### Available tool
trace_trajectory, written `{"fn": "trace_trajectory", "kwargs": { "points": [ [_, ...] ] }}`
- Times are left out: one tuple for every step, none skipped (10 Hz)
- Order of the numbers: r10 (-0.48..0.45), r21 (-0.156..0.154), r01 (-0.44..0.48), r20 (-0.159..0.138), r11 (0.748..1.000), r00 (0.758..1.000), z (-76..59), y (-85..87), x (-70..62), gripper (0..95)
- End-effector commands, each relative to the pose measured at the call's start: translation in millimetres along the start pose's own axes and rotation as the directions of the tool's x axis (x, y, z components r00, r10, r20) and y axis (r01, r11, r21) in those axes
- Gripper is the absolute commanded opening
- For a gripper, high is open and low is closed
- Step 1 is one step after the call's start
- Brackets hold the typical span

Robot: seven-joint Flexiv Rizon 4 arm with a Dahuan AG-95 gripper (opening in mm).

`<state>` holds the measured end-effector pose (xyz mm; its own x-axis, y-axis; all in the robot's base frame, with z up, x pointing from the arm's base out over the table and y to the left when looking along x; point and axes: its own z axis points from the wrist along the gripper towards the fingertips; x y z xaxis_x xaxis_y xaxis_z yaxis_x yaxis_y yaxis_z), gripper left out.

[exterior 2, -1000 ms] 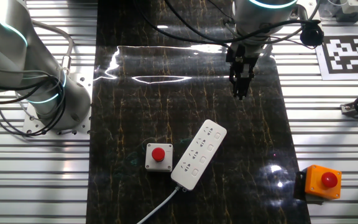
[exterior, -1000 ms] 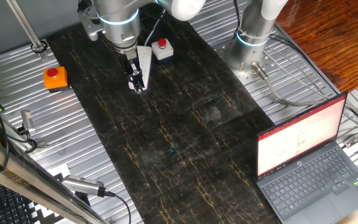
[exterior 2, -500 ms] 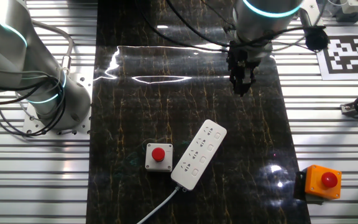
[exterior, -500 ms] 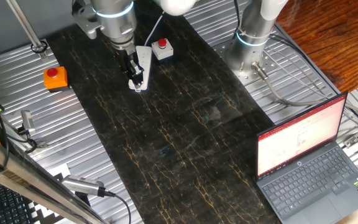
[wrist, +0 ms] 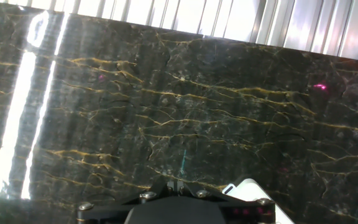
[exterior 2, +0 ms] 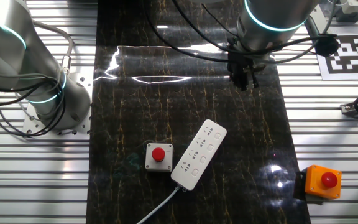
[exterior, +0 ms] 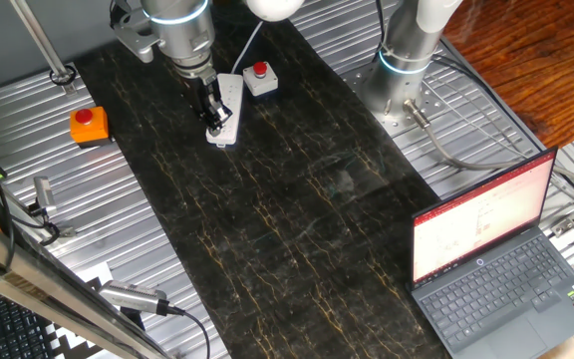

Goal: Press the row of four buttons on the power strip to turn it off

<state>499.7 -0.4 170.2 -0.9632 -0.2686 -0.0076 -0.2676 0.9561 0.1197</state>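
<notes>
The power strip [exterior 2: 199, 154] is a long white bar lying at a slant on the dark marble mat, also seen as the power strip [exterior: 229, 104]. The four buttons [exterior 2: 209, 151] run in a line along its right edge. My gripper [exterior 2: 244, 78] hangs in the air above the mat, past the strip's far end, touching nothing. In the one fixed view my gripper [exterior: 213, 116] overlaps the strip's near end. The hand view shows the two fingertips [wrist: 169, 185] pressed together, shut and empty, with one corner of the power strip [wrist: 253, 190] at the bottom edge.
A small white box with a red round button [exterior 2: 158, 155] sits just left of the strip. An orange box with a red button [exterior 2: 323, 180] stands off the mat's right side. A second arm's base [exterior 2: 48, 93] stands to the left; an open laptop [exterior: 496, 249] lies at the mat's far end.
My gripper has turned a little in place, past the strip's far end. The strip and both boxes have not moved.
</notes>
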Motion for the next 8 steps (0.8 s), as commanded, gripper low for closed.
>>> {"fn": "trace_trajectory", "kwargs": {
  "points": [
    [-0.005, -0.005, 0.005, -0.001, 1.000, 1.000, 0.2, 0.3, -0.3, 0.0],
    [-0.006, -0.004, 0.006, -0.001, 1.000, 1.000, 0.3, 0.3, -0.3, 0.0],
    [-0.006, -0.004, 0.006, -0.001, 1.000, 1.000, 0.4, 0.3, -0.3, 0.0],
    [-0.006, -0.004, 0.006, -0.001, 1.000, 1.000, 0.4, 0.3, -0.3, 0.0],
    [-0.007, -0.004, 0.007, -0.001, 1.000, 1.000, 0.4, 0.3, -0.3, 0.0],
    [-0.007, -0.004, 0.007, -0.001, 1.000, 1.000, 0.5, 0.2, -0.3, 0.0],
    [-0.009, -0.004, 0.009, -0.002, 1.000, 1.000, 0.7, 0.1, -0.3, 0.0],
    [-0.011, -0.003, 0.011, -0.001, 1.000, 1.000, 1.0, 0.0, -0.3, 0.0]
  ]
}}
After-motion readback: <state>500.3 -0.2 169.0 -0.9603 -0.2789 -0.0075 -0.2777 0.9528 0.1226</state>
